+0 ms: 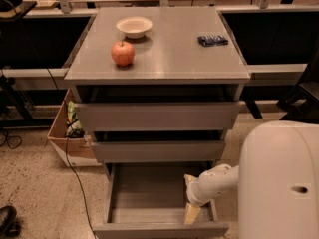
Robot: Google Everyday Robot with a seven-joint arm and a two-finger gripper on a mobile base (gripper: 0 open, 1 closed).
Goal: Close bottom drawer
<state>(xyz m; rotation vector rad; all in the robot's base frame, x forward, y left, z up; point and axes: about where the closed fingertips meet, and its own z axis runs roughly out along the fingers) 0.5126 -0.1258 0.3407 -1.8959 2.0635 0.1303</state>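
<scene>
Gripper [192, 212] dips into the bottom drawer [144, 193] at its right side, just behind the front panel. It is fully open, and it seems to hold nothing. That drawer stands pulled out of the cabinet [164, 59] — its front panel lies camera-side of the gripper, and closing runs straight back.
</scene>
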